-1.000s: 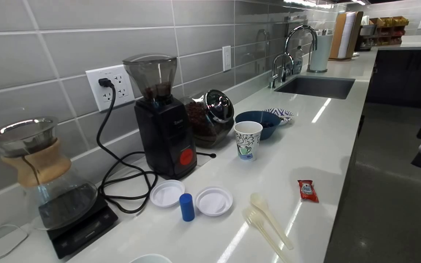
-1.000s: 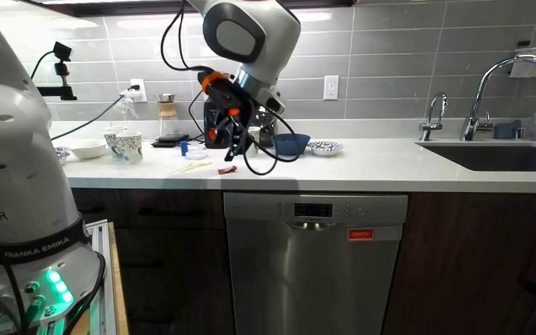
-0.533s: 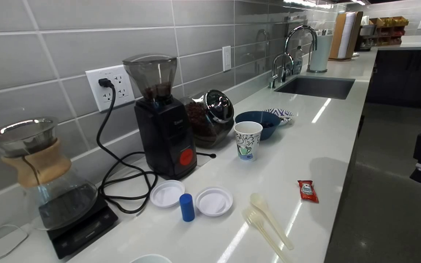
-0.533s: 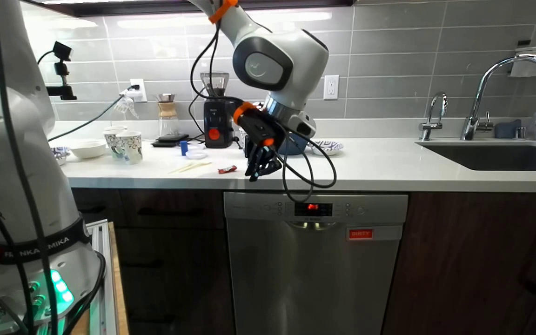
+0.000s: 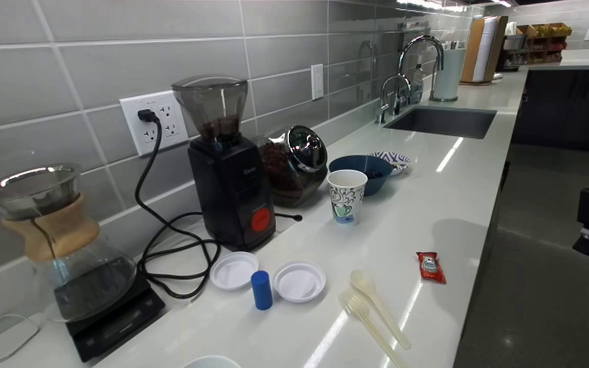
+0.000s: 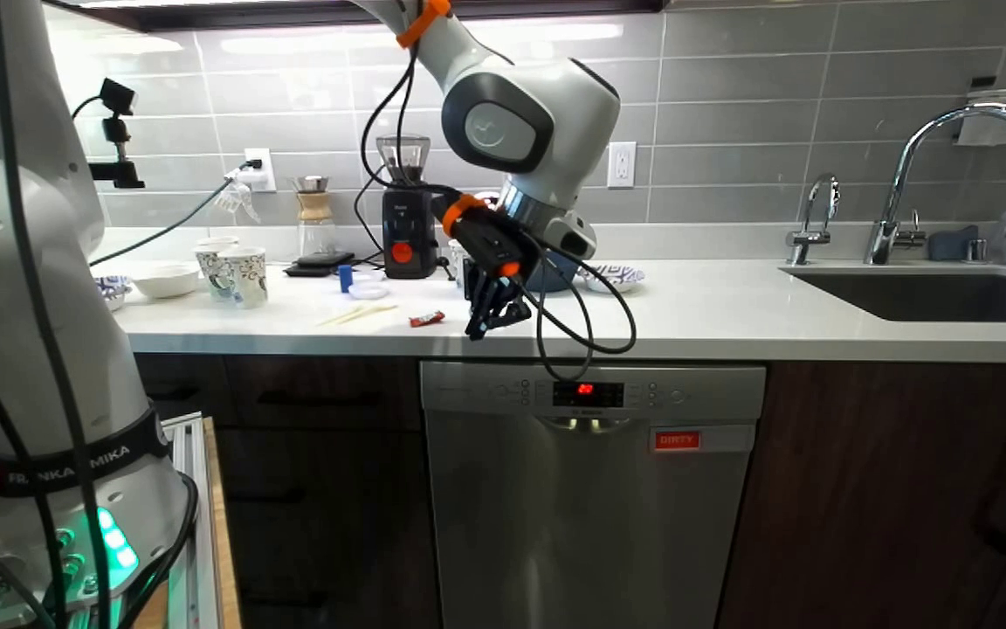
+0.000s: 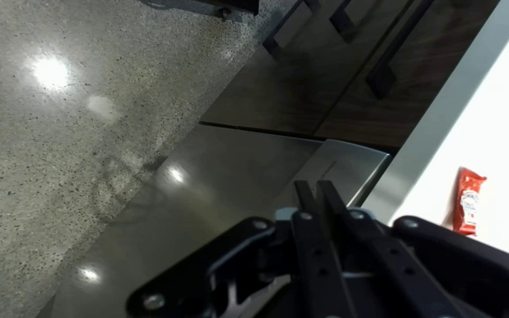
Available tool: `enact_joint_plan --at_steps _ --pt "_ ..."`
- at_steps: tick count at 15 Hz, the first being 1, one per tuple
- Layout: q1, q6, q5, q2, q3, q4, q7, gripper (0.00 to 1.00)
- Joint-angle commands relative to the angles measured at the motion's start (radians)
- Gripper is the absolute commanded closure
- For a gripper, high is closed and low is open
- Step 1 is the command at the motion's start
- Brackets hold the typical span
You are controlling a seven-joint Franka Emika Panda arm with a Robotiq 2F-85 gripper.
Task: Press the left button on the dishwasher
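Note:
The steel dishwasher [image 6: 590, 507] sits under the counter, its control panel [image 7: 347, 161] partly behind my fingers in the wrist view. Its display [image 6: 588, 394] glows red in an exterior view. Small round buttons [image 6: 524, 390] stand in a column left of that display; which one is the left button I cannot tell. My gripper [image 6: 475, 334] points down in front of the counter, just above the level of the panel's left part and apart from it. In the wrist view the gripper [image 7: 314, 182] is shut but for a thin gap, holding nothing.
The counter's front edge [image 7: 440, 128] juts over the panel. On top lie a red packet [image 5: 431, 267], plastic cutlery [image 5: 371, 312], a paper cup [image 5: 346, 197] and a coffee grinder [image 5: 233, 194]. Black cable loops [image 6: 586, 332] hang from the wrist.
In one exterior view my gripper has moved right and down, out in front of the counter edge, and its fingers have closed. The dishwasher display went from dark to lit red.

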Motion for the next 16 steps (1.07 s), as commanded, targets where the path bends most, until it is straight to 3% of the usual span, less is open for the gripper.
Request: enact_joint_plan --at_steps 1,9,16 --pt "-0.049 0.026 0.07 0.067 0.044 0.019 -0.109 1.0" --pt "-0.134 0.043 0.182 0.265 0.103 0.092 -0.318 1.0" --pt "-0.158 0.101 0.16 0.405 0.16 0.223 -0.284 1.0"
